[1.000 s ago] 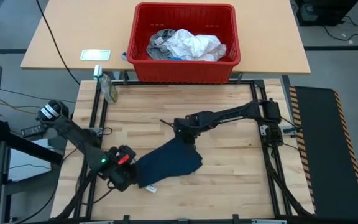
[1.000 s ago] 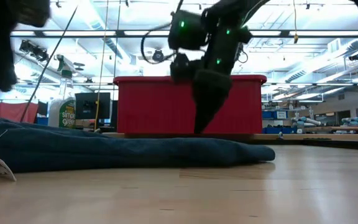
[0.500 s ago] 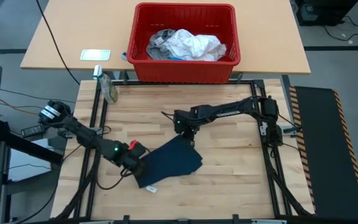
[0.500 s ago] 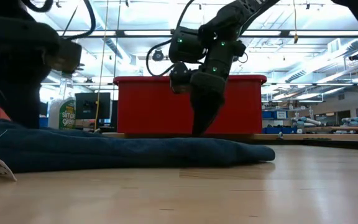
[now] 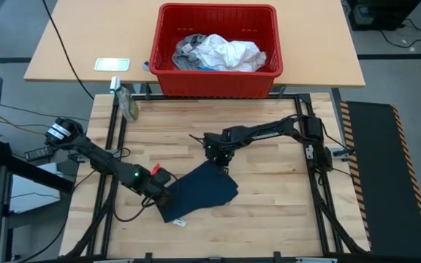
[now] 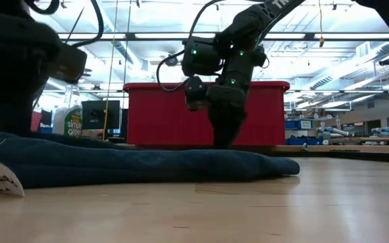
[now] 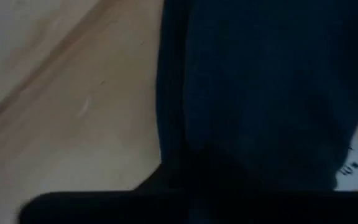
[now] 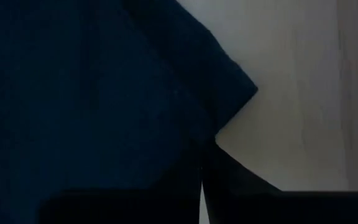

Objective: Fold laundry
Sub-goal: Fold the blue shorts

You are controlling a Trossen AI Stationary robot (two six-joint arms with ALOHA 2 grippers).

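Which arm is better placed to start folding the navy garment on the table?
Probably the left: the left gripper sits at the navy garment's near left edge. The right gripper touches only its far corner.

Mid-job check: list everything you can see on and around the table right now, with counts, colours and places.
Navy garment: one, dark navy, spread flat on the wooden table near its front, a white tag at its front-left edge.
Basket: one, red plastic, on the tan table behind the work table.
Laundry in basket: a heap, white and grey with a bit of blue showing; count unclear.
Spray bottle: one, clear greenish, at the work table's back-left corner.
Small flat object: one, pale green, on the tan table left of the basket.
Left end effector: one, dark, at the garment's left edge.
Right end effector: one, dark, at the garment's back corner.
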